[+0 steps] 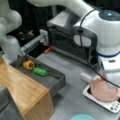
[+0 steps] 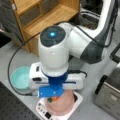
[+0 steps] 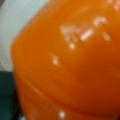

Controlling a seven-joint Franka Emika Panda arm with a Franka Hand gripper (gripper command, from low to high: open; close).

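The tool [image 2: 53, 98] hung low inside the pink bowl [image 2: 62, 106] on the white hot plate, an orange object [image 3: 70, 65] filling the wrist view; its grip state could not be told.

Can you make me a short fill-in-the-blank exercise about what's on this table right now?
1. The gripper hangs over a ____ bowl that sits on a white hot plate.
2. The wrist view is filled by a glossy ____ object.
3. In the grey tray, a yellow pepper lies beside a ____ vegetable.
4. The teal bowl sits toward a front view's ____.

Missing words: pink; orange; green; left
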